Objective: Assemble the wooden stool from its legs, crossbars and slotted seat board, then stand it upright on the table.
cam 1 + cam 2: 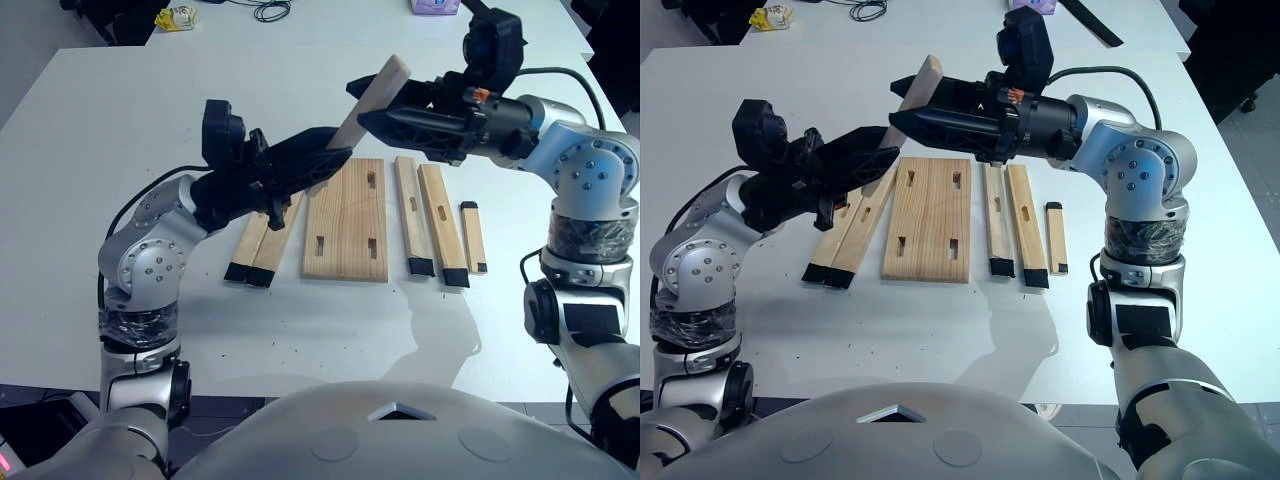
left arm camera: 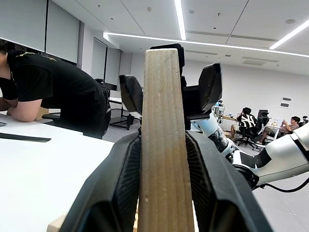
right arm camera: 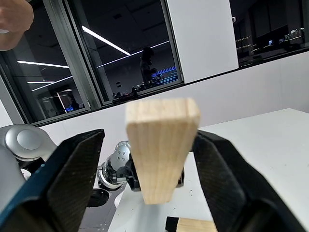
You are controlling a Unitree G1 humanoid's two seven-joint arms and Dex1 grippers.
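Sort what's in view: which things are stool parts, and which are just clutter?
Job: pale wooden bar in left gripper; slotted wooden seat board; black-tipped wooden legs, two left of it, two right; short wooden crossbar.
Clutter: yellow packet; purple box; black cable.

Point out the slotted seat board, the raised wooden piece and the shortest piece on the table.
slotted seat board (image 1: 345,215), left eye view, bare middle between the slots.
raised wooden piece (image 1: 383,82), left eye view, free upper end.
shortest piece (image 1: 473,232), left eye view, mid-length.

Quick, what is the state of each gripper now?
Left gripper: closed on the wooden bar.
Right gripper: open around the bar's upper end.
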